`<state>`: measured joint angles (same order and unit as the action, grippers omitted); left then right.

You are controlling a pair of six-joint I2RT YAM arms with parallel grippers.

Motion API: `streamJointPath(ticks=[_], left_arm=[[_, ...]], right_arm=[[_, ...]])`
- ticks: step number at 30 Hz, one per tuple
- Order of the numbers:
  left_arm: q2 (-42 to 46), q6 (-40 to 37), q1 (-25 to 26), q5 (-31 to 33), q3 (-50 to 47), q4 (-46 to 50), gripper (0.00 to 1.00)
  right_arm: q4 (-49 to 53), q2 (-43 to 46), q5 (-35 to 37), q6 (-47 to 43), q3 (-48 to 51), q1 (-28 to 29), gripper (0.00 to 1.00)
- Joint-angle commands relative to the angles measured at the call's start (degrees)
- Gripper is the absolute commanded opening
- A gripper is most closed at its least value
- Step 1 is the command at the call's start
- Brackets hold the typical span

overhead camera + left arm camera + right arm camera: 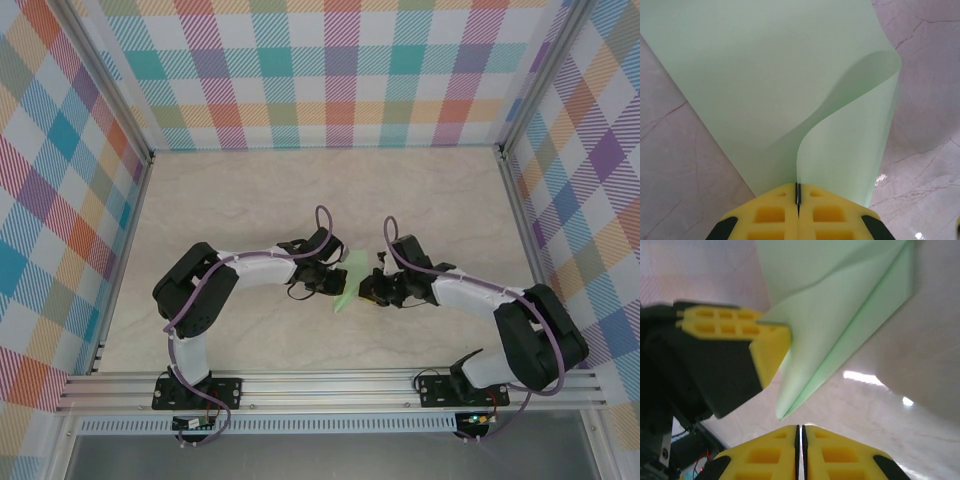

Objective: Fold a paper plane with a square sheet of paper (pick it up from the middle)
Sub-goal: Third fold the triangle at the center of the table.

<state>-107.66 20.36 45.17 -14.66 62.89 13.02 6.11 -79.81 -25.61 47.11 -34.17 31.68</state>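
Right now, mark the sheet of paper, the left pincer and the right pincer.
sheet of paper (765, 85): left wrist view, on its flat face.
left pincer (798, 192): left wrist view, seam between its shut fingertips.
right pincer (800, 434): right wrist view, seam between its shut fingertips.

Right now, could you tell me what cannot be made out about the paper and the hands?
- Top external: the paper is too small to read its folds, and the left hand and right hand overlap its edges.
- Left wrist: the paper's far corners are cut off by the top edge; the curled flap hides the layer beneath.
- Right wrist: the left hand is blurred and hides the pinched edge.
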Motion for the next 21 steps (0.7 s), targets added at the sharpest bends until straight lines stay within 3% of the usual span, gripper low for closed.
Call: streamJointPath(ticks=[1, 8, 21], left_arm=[[-1.8, 1.0, -0.7, -1.8, -0.5, 0.4, 0.03], [-2.0, 0.9, -0.6, -3.3, -0.4, 0.3, 0.04], [-2.1, 0.6, -0.7, -5.5, 0.5, -0.1, 0.05]], right_arm=[[-8.0, -0.9, -1.3, 5.8, 0.3, 3.0, 0.12], [-10.9, -6.7, -0.3, 9.5, -0.5, 7.1, 0.12], [-4.8, -7.1, 3.4, 7.2, -0.7, 7.2, 0.13]])
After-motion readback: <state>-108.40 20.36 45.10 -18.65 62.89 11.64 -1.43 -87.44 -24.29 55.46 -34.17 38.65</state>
